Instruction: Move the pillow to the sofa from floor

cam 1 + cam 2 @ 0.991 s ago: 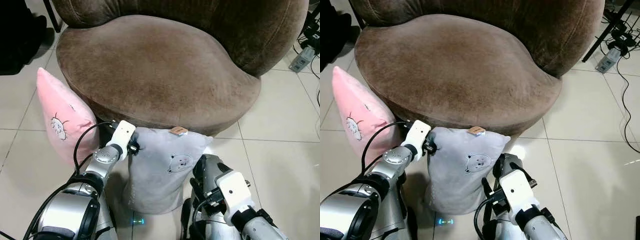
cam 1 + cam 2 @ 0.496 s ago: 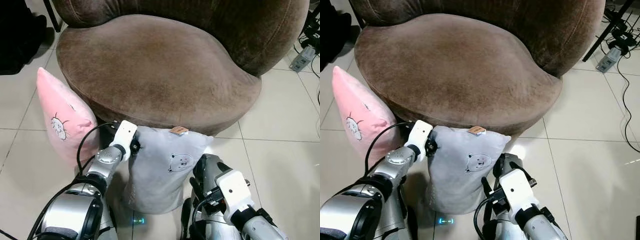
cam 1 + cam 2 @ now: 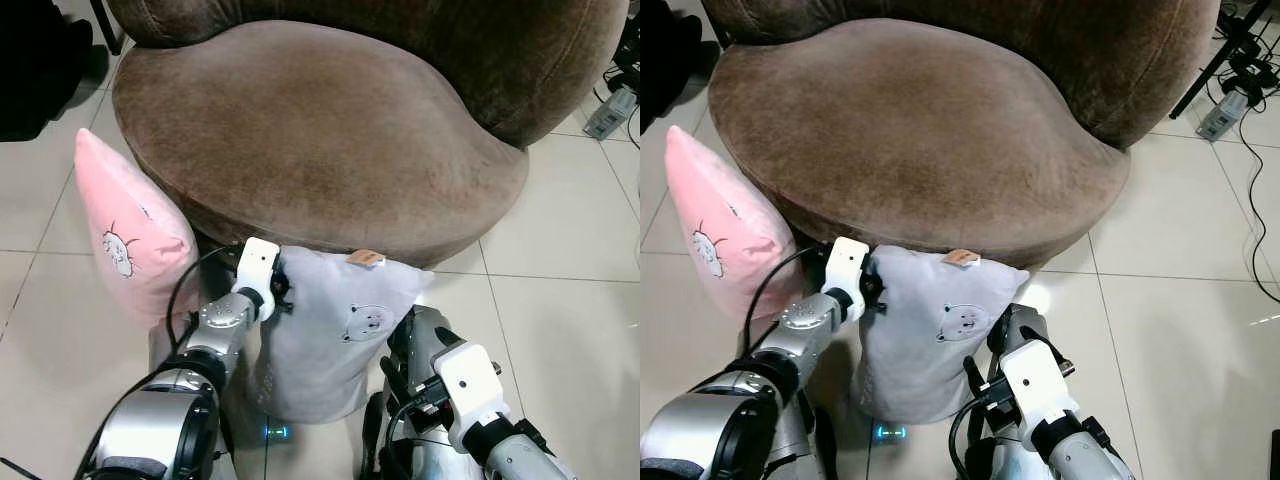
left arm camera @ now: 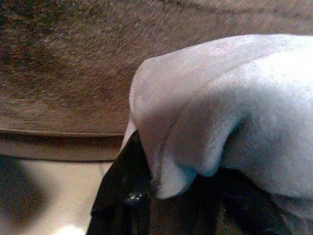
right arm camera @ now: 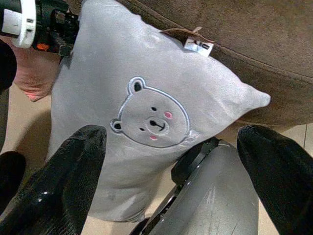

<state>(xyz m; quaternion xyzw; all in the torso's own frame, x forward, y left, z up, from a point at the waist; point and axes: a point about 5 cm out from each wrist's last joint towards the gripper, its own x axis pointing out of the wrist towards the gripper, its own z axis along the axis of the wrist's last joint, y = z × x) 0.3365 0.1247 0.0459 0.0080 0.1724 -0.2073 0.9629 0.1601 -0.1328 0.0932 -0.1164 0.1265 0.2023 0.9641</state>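
Your grey pillow (image 3: pixel 335 335), the one with a small bear face stitched on its front, stands upright on the tiled floor (image 3: pixel 560 330) and leans against the front edge of the brown sofa (image 3: pixel 320 130), its top edge with a small tag just below the seat cushion. Your left hand (image 3: pixel 280 290) is at the pillow's upper left corner; in the left wrist view that corner of the grey pillow (image 4: pixel 195 122) is bunched and folded between the black fingers (image 4: pixel 122 196), so the hand is clenched on the fabric there. Your right hand (image 5: pixel 171 176) sits low in front of the pillow with its two black fingers (image 5: pixel 63 181) spread wide to either side of the bear face, grasping nothing; you can see the pillow's lower part between them, though you cannot tell whether the fingertips touch it. Your own grey leg shows beside the pillow's right edge. A pink pillow (image 3: pixel 125 235) with a small drawn animal on it stands on the floor to the left, leaning against the sofa's side, near the grey one but apart from it. A power strip and cables (image 3: pixel 1230 100) lie on the tiles at the far right.
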